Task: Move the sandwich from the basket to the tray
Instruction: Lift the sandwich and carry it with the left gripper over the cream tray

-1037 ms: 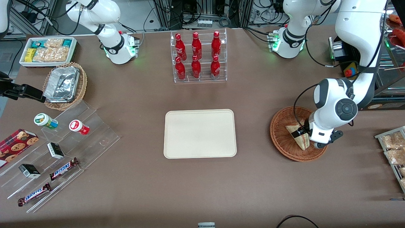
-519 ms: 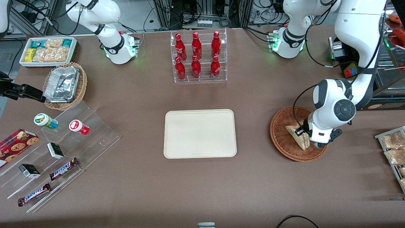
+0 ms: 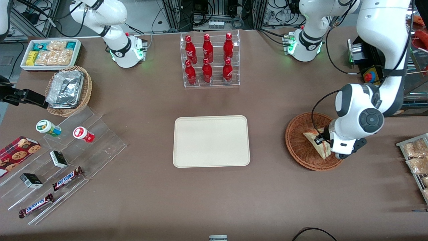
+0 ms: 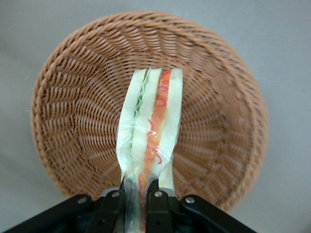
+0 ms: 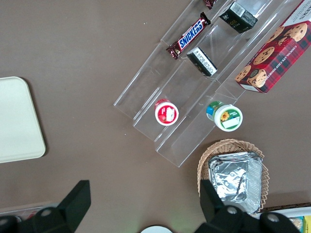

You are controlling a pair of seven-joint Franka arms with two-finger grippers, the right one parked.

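Note:
The sandwich [image 3: 317, 142], a plastic-wrapped wedge of pale bread with red and green filling, hangs over the reddish-brown wicker basket [image 3: 301, 150] at the working arm's end of the table. My left gripper [image 3: 322, 141] is shut on the sandwich's end. In the left wrist view the sandwich [image 4: 151, 124] stands out from the gripper [image 4: 139, 204] above the basket's weave [image 4: 77, 111]; the fingers [image 4: 112, 206] pinch its wrapped end. The cream tray [image 3: 211, 141] lies flat at the table's middle, bare.
An acrylic rack of red bottles [image 3: 209, 60] stands farther from the front camera than the tray. A rack of snack packets [image 3: 414, 157] lies at the working arm's table edge. A tan basket of foil containers [image 3: 68, 90] and acrylic steps with snacks [image 3: 60, 160] lie toward the parked arm's end.
The wrist has shifted slightly toward the working arm's table edge and the gripper has closed on the sandwich and lifted it a little over the basket.

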